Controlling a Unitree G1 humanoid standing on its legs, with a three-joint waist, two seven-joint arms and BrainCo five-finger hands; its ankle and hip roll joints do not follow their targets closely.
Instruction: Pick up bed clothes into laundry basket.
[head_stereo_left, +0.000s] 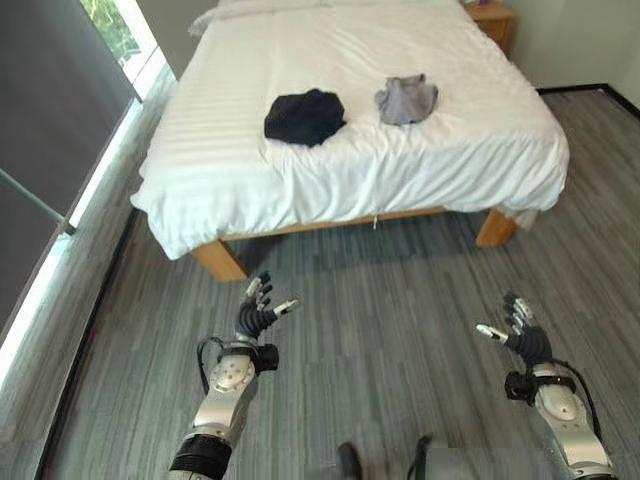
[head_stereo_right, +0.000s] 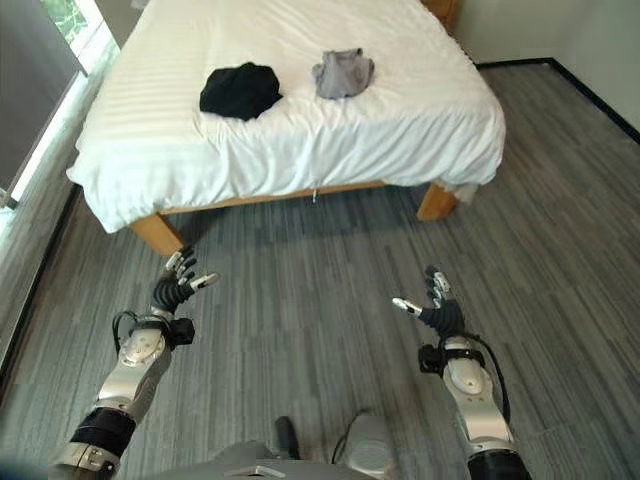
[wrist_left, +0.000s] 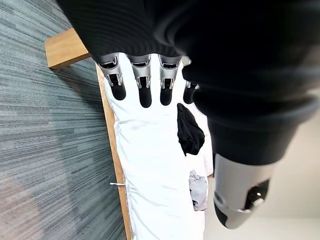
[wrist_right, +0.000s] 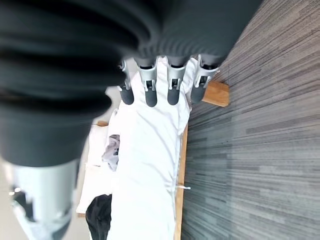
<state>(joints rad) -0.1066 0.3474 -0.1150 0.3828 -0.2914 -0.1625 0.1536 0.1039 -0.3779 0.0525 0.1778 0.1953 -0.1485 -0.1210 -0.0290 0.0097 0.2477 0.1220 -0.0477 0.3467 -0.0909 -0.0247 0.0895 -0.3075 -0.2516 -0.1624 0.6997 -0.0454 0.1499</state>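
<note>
- A wooden-framed bed with a white striped cover (head_stereo_left: 330, 130) stands on grey wood-grain plank flooring (head_stereo_left: 400, 330).
- On the cover, a crumpled black garment (head_stereo_left: 304, 116) lies near the middle.
- Just beside it, apart, lies a bunched light grey garment (head_stereo_left: 407, 99).

You see the bed (head_stereo_left: 350, 150) cut off at the top edge, its far end hidden; the wooden nightstand (head_stereo_left: 492, 20) shows only partly.

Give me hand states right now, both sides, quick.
Left hand: open, holding nothing, over the floor short of the bed.
Right hand: open, holding nothing, also over the floor.
</note>
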